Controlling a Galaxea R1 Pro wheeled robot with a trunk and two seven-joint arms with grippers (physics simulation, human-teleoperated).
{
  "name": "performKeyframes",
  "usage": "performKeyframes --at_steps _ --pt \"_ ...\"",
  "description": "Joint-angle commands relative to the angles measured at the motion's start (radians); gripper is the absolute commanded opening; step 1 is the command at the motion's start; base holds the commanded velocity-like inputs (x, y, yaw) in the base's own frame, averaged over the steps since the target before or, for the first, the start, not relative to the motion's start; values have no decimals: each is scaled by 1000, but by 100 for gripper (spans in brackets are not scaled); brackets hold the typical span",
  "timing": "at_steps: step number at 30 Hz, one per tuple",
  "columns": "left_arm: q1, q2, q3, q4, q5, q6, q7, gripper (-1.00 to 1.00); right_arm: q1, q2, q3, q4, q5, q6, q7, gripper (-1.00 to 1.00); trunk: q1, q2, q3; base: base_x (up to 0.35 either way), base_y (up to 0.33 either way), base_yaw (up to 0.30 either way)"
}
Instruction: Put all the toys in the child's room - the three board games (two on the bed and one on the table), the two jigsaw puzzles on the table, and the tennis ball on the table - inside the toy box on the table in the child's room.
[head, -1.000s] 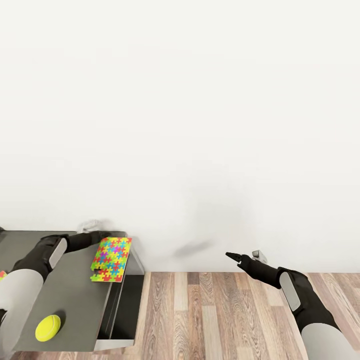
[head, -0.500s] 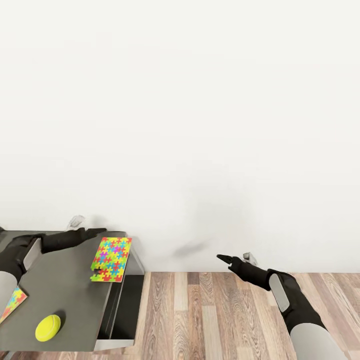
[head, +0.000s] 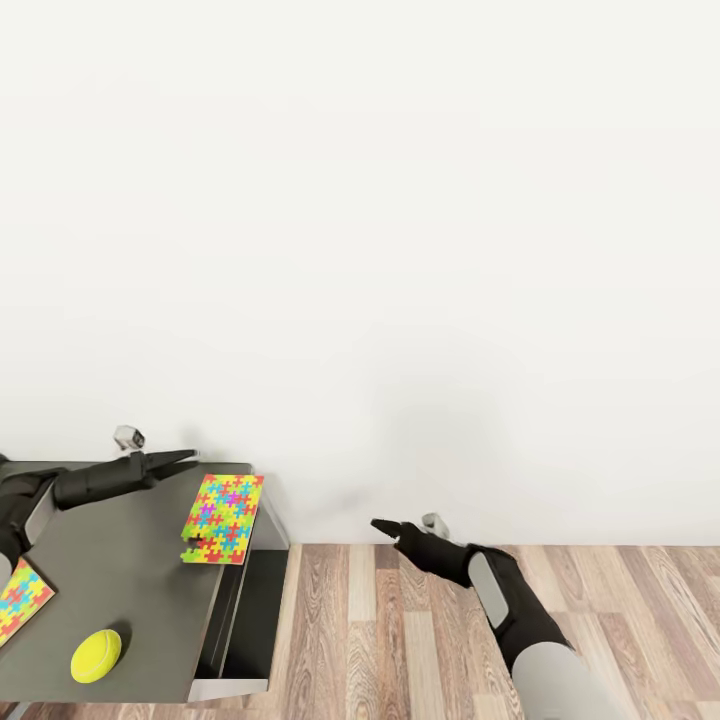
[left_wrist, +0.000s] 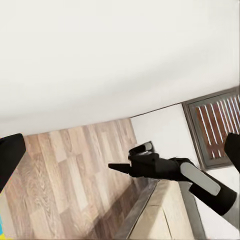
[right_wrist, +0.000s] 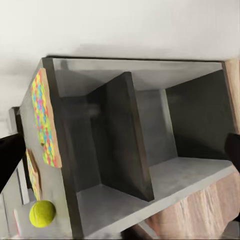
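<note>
Both pincers empty, toys sitting out on the desk

Left pincer (head: 182, 458) hovers over the desk's (head: 120, 560) back edge, tips spread apart. One jigsaw puzzle (head: 222, 505), a flat sheet of yellow, pink, green and blue pieces, lies just beside it toward the robot; a second puzzle (head: 20, 600) and the yellow-green tennis ball (head: 96, 655) sit nearer the robot. Right pincer (head: 385, 526), also open, hangs over the wood floor (head: 400, 630), well apart from the desk.

A second jigsaw puzzle (head: 20, 600) seems cut off by the picture's edge.
</note>
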Motion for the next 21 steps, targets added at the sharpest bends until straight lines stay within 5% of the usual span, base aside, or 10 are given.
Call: performKeyframes --at_steps 1,3,10,21 --pt "0 1 -1 0 0 11 -19 100 -8 12 0 20 -3 5 -7 100 1 -2 -2 0 0 0" --pt "0 3 -4 -1 1 12 -47 100 -40 38 11 87 -7 -11 -41 100 1 -2 -2 0 0 0" --pt "0 -3 -9 -1 2 23 -47 100 -121 38 22 333 -12 -168 -120 100 1 -2 -2 0 0 0" --pt "1 -3 -10 -2 3 26 -47 100 -133 38 24 362 -12 -175 -128 100 1 -2 -2 -93 0 0"
